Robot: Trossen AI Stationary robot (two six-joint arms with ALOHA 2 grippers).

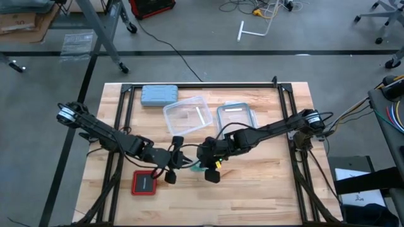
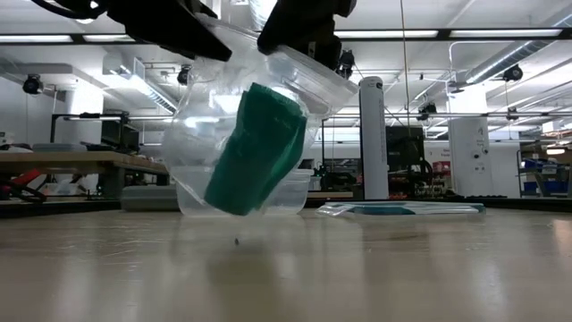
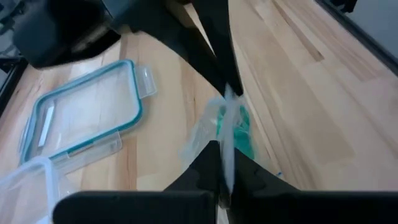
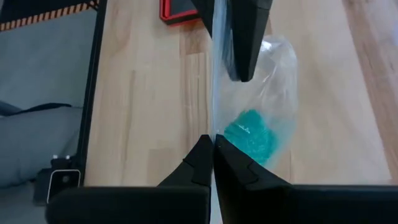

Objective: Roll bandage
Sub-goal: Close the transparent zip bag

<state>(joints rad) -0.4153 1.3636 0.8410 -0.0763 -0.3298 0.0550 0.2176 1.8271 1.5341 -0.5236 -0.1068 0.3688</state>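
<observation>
1. The bandage [image 2: 255, 150] is a compact teal roll, so rolling looks done. It sits inside a clear plastic bag [image 2: 201, 134] lifted off the table [image 2: 357, 268].
2. Left gripper [image 3: 225, 152] has its fingers pinched shut on the bag's top edge, directly above the bandage.
3. Right gripper [image 4: 213, 144] is likewise clamped on that edge, just beside the left gripper.
4. Judgement: bagging stage. What remains seems to be sealing or setting the bag down, perhaps into the open clear box [image 1: 186, 115] beyond the bandage.
</observation>
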